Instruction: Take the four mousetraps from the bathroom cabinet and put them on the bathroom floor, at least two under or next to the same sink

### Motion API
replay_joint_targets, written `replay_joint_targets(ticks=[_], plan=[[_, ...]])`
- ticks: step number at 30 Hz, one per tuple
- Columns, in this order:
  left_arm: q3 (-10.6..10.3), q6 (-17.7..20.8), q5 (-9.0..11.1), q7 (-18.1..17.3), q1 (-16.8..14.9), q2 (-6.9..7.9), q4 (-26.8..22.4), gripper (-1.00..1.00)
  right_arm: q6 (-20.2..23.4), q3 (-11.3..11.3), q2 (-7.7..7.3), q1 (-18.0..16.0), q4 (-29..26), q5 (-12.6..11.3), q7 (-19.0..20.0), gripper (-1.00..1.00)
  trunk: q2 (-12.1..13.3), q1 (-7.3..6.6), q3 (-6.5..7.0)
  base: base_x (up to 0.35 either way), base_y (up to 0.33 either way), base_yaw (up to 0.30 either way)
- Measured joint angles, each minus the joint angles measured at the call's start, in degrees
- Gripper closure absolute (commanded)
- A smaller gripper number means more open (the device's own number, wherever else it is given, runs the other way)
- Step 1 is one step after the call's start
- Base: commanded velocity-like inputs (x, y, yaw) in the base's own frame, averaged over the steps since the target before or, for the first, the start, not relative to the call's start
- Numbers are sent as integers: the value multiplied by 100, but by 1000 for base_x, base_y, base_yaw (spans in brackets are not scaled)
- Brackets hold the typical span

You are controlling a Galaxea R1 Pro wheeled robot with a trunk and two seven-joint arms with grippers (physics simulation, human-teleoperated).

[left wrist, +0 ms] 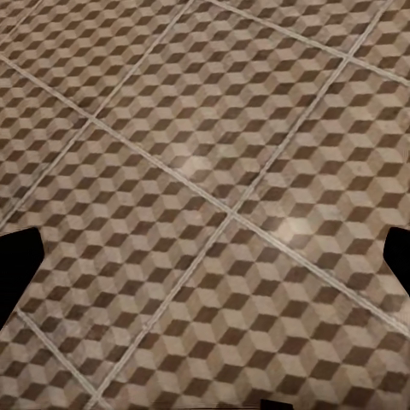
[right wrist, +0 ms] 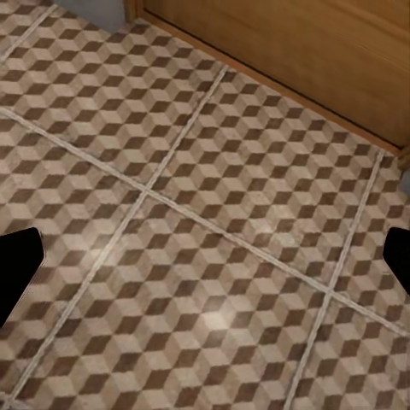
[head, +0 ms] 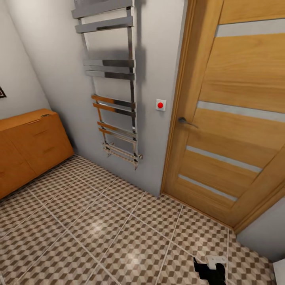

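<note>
The cabinet (head: pixel 29 144) is shut, one of the traps seen on top; likely light, stiff boards, best pinched by their edges; both grippers spread wide, empty.

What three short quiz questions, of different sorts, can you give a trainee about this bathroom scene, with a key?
1. True or false: the drawers of the cabinet look closed.
2. What is mounted on the wall between the cabinet and the door? A) mirror B) towel rail C) shelf
3. Fill in: the wall switch has a ___ round button.

Key: 1 true. 2 B, the towel rail. 3 red.

Note: both wrist views look down on the bathroom floor, and each tool, left tool and right tool, has its dark fingertips spread wide with nothing between them.
</note>
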Motion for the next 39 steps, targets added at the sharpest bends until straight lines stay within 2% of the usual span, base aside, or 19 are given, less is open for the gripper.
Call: replay_joint_targets(ticks=[39], plan=[[-5, 0, -1, 0, 9, -13, -1, -100, 0, 2, -7, -1, 0, -1, 2, -100, 0, 0, 0, 0, 0, 289]])
